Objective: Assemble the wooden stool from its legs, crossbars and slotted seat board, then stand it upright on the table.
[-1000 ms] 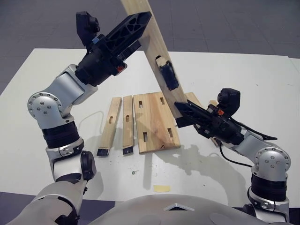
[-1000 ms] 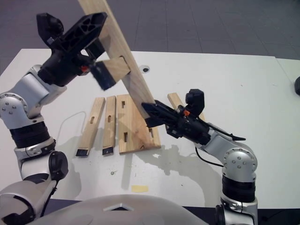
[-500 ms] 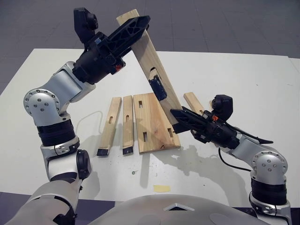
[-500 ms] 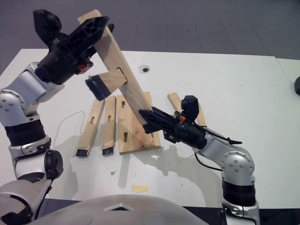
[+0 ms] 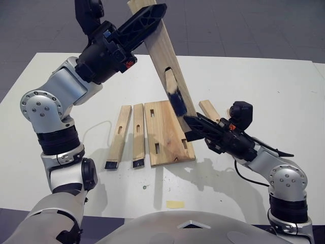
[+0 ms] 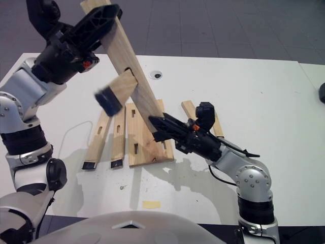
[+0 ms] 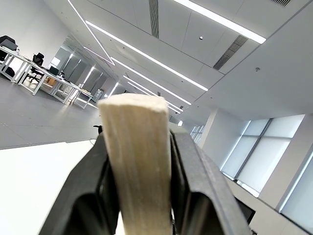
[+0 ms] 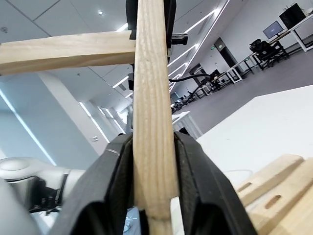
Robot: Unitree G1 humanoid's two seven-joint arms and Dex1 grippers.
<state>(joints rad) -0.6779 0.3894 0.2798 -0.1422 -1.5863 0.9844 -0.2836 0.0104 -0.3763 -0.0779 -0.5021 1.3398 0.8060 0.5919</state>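
The leg [image 5: 163, 56] slants between both pincers: the left pincer [image 5: 152, 15] clamps its upper end and the right pincer [image 5: 189, 127] its lower end, over the seat board [image 5: 161, 137] lying on the table [image 5: 264, 86]. A crossbar [image 6: 121, 85] juts from the leg below the left pincer. Slotted bars [image 5: 120, 133] lie left of the right pincer, beyond the board. Another bar [image 5: 208, 109] lies just behind it.

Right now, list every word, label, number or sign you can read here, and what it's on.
No readable text anywhere.
Red mark on left gripper: too small to read.
Orange mark on right gripper: too small to read.
The wooden leg and yellow tape scrap: blank.
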